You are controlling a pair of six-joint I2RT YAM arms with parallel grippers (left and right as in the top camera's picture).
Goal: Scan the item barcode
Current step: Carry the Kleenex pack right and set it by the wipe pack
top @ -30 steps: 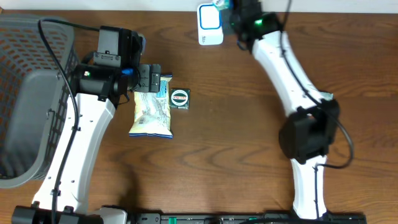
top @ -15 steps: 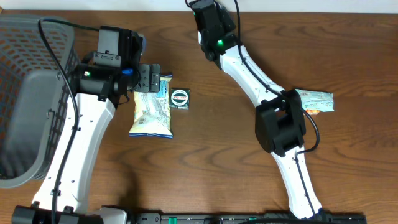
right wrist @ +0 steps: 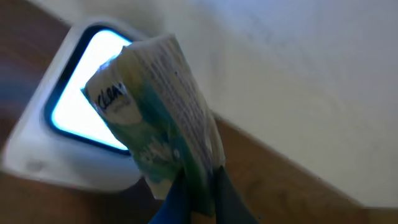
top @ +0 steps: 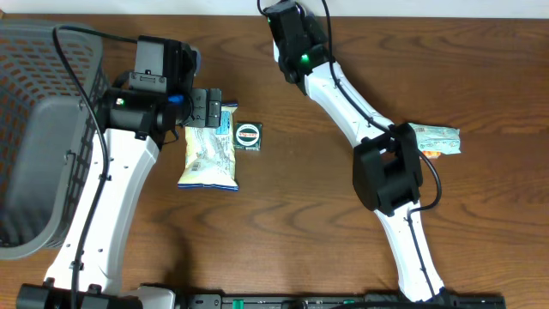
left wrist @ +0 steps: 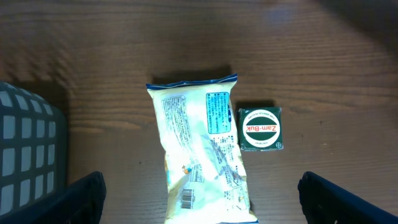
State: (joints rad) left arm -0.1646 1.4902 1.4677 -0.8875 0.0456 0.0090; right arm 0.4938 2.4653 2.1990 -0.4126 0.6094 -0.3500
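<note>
In the right wrist view my right gripper is shut on a green and white packet. The packet stands upright just in front of the white scanner, whose window glows blue. From overhead the right gripper sits at the table's far edge and hides both scanner and packet. My left gripper hangs open above a pale yellow snack bag with a small barcode near its lower end, touching nothing. Overhead, the left gripper is over the top end of that bag.
A small square Zam-Buk tin lies right of the snack bag. A grey mesh basket fills the left side. Another green and white packet lies at the right, beside the right arm's elbow.
The right arm swung left along the far edge and now covers the scanner from overhead, which uncovered the packet at the right. It is still moving. The left arm is still.
</note>
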